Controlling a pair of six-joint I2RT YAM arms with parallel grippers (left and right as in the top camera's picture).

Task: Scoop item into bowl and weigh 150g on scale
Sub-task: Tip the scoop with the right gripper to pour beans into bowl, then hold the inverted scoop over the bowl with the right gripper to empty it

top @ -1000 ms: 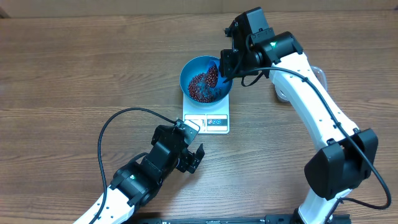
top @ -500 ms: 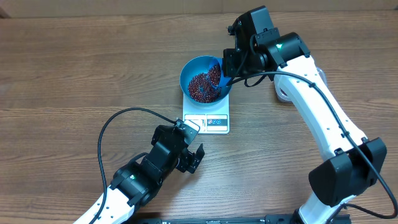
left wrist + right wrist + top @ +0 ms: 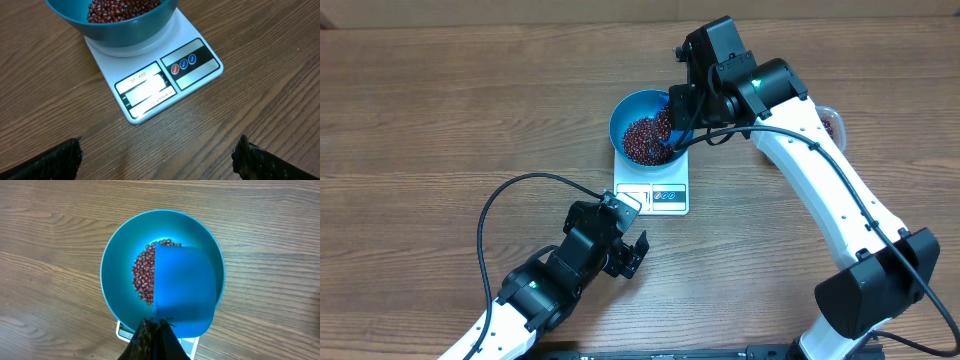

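The blue bowl (image 3: 628, 112) stands on the white scale (image 3: 653, 196) and holds a heap of dark red beans (image 3: 642, 140). My right gripper (image 3: 155, 323) is shut on the handle of a bright blue scoop (image 3: 182, 287). The scoop hangs over the right half of the bowl (image 3: 111, 265) and covers part of the beans (image 3: 142, 275). My left gripper (image 3: 157, 160) is open over bare wood a little in front of the scale (image 3: 150, 85), its fingertips (image 3: 55, 160) wide apart with nothing between them.
A clear container (image 3: 832, 122) with red contents shows partly behind my right arm at the right. A black cable (image 3: 510, 190) loops over the table beside my left arm. The tabletop around the scale is bare wood.
My right wrist has shifted slightly left and turned over the bowl with the scoop. The left arm has not moved.
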